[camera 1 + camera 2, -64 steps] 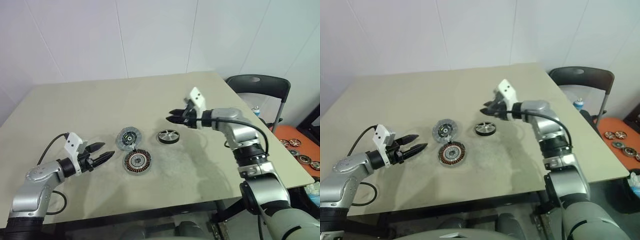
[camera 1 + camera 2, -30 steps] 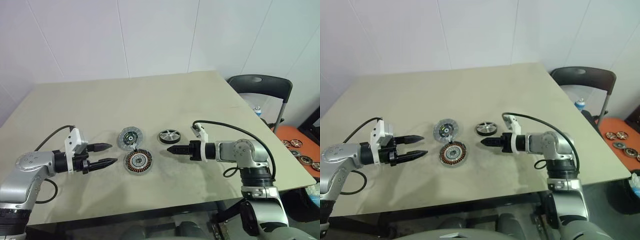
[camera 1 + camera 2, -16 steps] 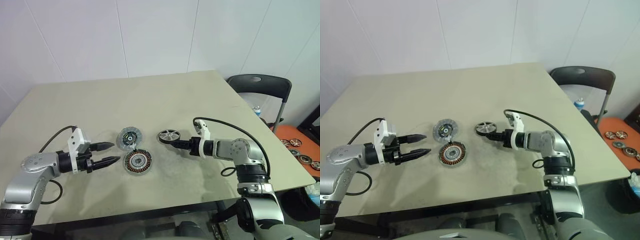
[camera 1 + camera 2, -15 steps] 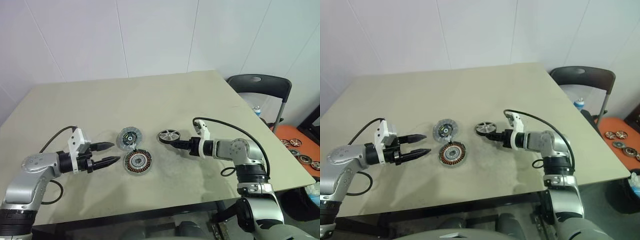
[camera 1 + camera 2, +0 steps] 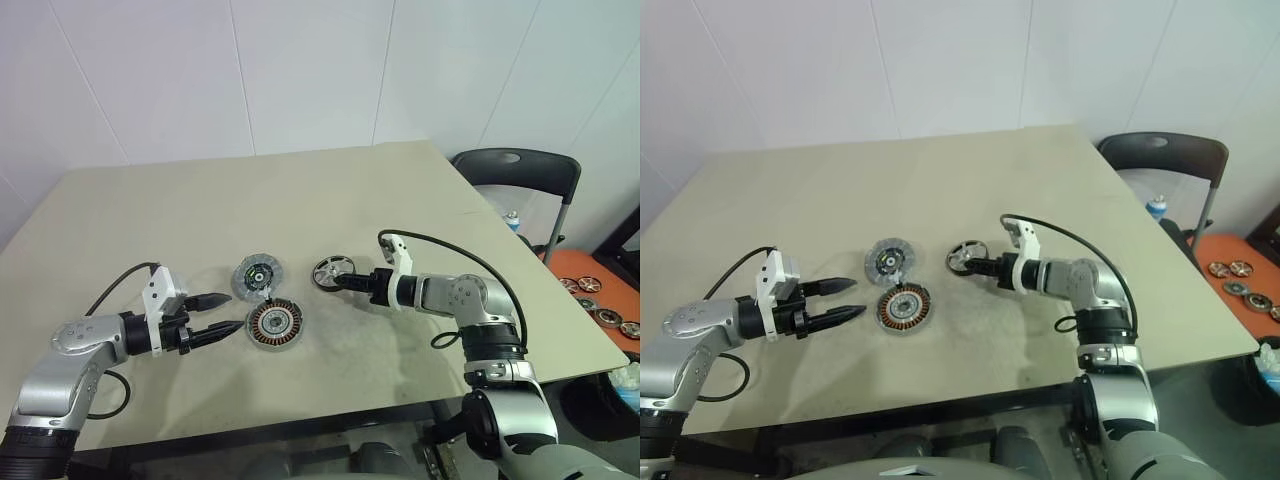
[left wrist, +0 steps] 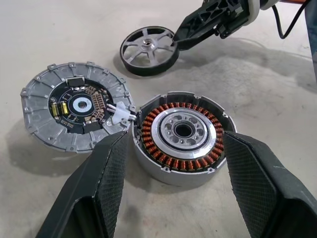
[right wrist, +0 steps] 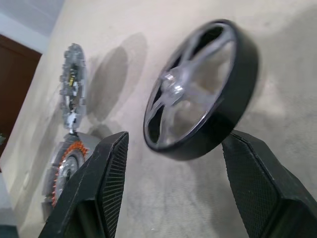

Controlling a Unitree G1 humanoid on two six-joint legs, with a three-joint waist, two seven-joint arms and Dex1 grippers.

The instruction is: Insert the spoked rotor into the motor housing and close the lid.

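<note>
White walls back a beige worktop (image 5: 150,200) where three motor parts lie close together near the middle: the lid (image 5: 258,276) on the left, the housing (image 5: 275,325) just nearside of it with its copper windings facing up, and the rotor (image 5: 331,272) to the right, apart from both. Over the last two seconds the right gripper (image 5: 345,283) has dropped from a raised pose near the rotor almost straight down to worktop level, so its tips now sit at the rotor's right edge; the rotor looks tilted, its near-right rim lifted off the surface. In the right wrist view the jaws stand spread with the rotor (image 7: 200,111) framed between them, neither finger (image 7: 99,188) clearly pressing on it yet, so I judge this as the final approach to a pick, not a grip. The left gripper (image 5: 228,314) has crept rightward along the worktop and now points at the housing from the left, jaws spread; its wrist view shows the housing (image 6: 182,135) bracketed between the two fingers (image 6: 106,178) without contact that I can confirm. That reads as a bracing hold being set up while the right arm fetches the rotor. Nothing is inserted and the lid is untouched, so the task is at its first step. A dark chair (image 5: 515,170) stands beyond the worktop's right edge.
</note>
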